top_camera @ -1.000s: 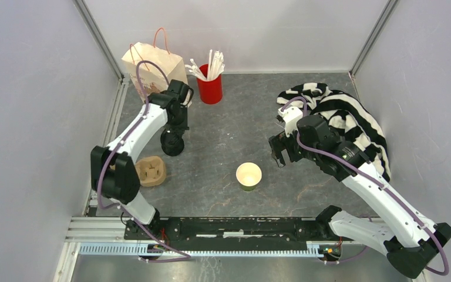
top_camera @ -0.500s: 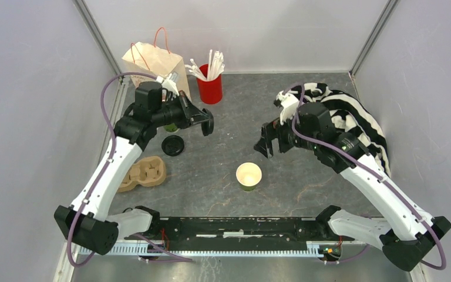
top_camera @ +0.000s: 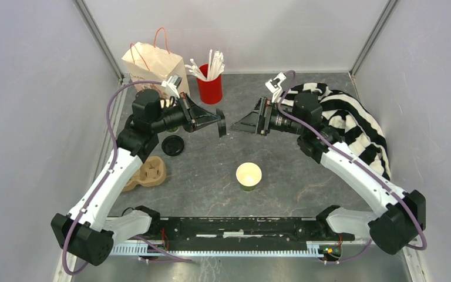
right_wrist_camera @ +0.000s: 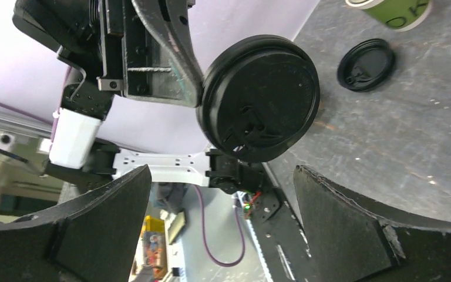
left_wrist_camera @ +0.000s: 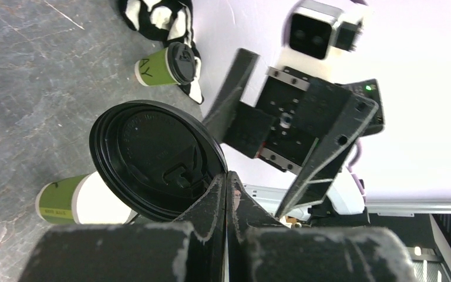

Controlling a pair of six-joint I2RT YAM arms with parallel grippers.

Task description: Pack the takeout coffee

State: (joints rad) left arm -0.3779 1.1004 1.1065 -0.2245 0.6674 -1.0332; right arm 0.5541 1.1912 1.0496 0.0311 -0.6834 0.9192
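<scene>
Mid-air lid transfer, viewed from above and from both wrists. The left gripper (top_camera: 216, 123) has its jaws clenched on the rim of a black lid (left_wrist_camera: 152, 158), holding it on edge above the counter (top_camera: 305, 182). The lid's top faces the right gripper (top_camera: 242, 123), whose jaws are released and spread wide, with the lid just ahead of them and untouched.

Only one capped cup (left_wrist_camera: 163, 64) shows; it stands upright against the striped cloth (top_camera: 352, 123) at the far right. A lidless cup (top_camera: 249, 175) stands near the centre. A spare lid (top_camera: 172, 145) lies flat near the cardboard carrier (top_camera: 148, 173), and the paper bag (top_camera: 152, 63) stands in the far left corner.

The step in hand appears to be a handover of the lid, so packing is at an early stage. The next move probably calls for the right jaws to advance squarely and close on the free rim before the left jaws let go.
</scene>
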